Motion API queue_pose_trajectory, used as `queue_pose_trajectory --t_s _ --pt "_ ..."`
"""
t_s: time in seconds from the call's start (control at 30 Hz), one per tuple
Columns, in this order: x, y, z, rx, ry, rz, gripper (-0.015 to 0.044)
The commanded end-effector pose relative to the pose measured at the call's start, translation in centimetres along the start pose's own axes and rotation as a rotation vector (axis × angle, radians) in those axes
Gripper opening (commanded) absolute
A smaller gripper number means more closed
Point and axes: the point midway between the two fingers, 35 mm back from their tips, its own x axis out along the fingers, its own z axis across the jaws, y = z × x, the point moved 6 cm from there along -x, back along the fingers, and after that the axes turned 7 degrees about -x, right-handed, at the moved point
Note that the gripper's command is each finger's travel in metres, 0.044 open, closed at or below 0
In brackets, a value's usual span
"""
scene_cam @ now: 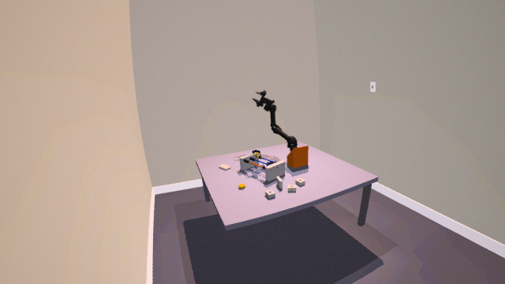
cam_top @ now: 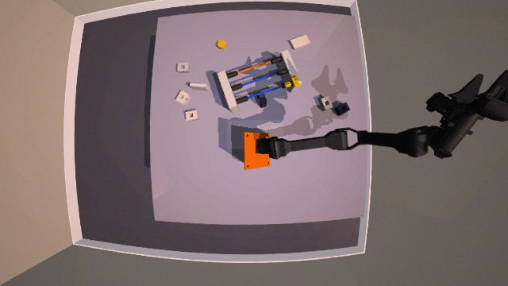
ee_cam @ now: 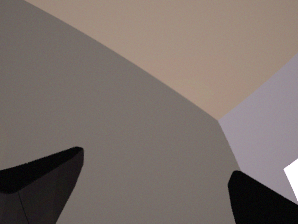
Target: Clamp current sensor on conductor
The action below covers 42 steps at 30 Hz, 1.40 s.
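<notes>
My gripper (cam_top: 493,74) (scene_cam: 255,96) (ee_cam: 160,169) is open and empty, raised high above and away from the rack. A dark block with a small reddish mark (cam_top: 261,100), perhaps the sensor, is close beside the lower blue conductor (cam_top: 267,90); its jaws and arrow cannot be made out. Another dark block (cam_top: 342,108) with an opening lies farther right. The rack's end blocks (cam_top: 227,92) (scene_cam: 274,171) carry an orange conductor (cam_top: 254,67) and two blue ones. A yellow tag (cam_top: 295,80) is at the lower conductor's right end; its lettering is unreadable.
An orange plate (cam_top: 256,162) (scene_cam: 298,158) is at the arm's base. Small white blocks with holes (cam_top: 182,67) (cam_top: 191,115) (scene_cam: 270,194), a thin white piece (cam_top: 198,86) (scene_cam: 279,182), a yellow disc (cam_top: 221,44) (scene_cam: 241,186) and a flat white block (cam_top: 299,41) (scene_cam: 225,167) surround the rack.
</notes>
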Motion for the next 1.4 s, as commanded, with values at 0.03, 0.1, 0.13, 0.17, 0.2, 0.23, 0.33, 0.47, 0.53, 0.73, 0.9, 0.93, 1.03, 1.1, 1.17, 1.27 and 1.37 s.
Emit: queue_pose_trajectory --t_s 0.03,0.1,0.13,0.17,0.2,0.23,0.33,0.47,0.53,0.73,0.9,0.93,1.03,1.1,1.17,1.27,1.37 --pt "-0.2 0.0 -0.4 -0.059 -0.012 0.016 0.044" --pt "-0.6 0.0 -1.6 -0.222 -0.044 0.055 0.044" --pt "-0.8 -0.2 -2.3 -0.312 -0.061 0.074 0.044" --pt "-1.0 -0.3 -3.0 -0.401 -0.078 0.09 0.044" --pt "-1.1 -0.6 -3.6 -0.492 -0.094 0.105 0.044" --pt "-1.2 -0.9 -4.3 -0.582 -0.11 0.118 0.044" --pt "-1.2 -2.2 -6.1 -0.852 -0.152 0.144 0.044" --pt "-0.8 -4.8 -8.1 -1.209 -0.194 0.154 0.044" --pt "-0.4 -6.4 -8.8 -1.386 -0.207 0.149 0.044" --pt "0.9 -12.2 -9.5 -1.9 -0.206 0.092 0.044" --pt "1.9 -17.8 -8.4 -2.301 -0.142 0.003 0.044" --pt "2.0 -18.9 -8.0 -2.376 -0.121 -0.019 0.044" --pt "2.1 -22.4 -6.4 -2.593 -0.041 -0.091 0.044" --pt "2.0 -24.8 -5.0 -2.726 0.03 -0.144 0.044" --pt "1.7 -27.1 -3.4 -2.85 0.114 -0.201 0.044" --pt "0.8 -30.4 -0.9 -3.008 0.261 -0.286 0.044" --pt "-0.5 -33.3 1.6 -3.13 0.428 -0.369 0.044"
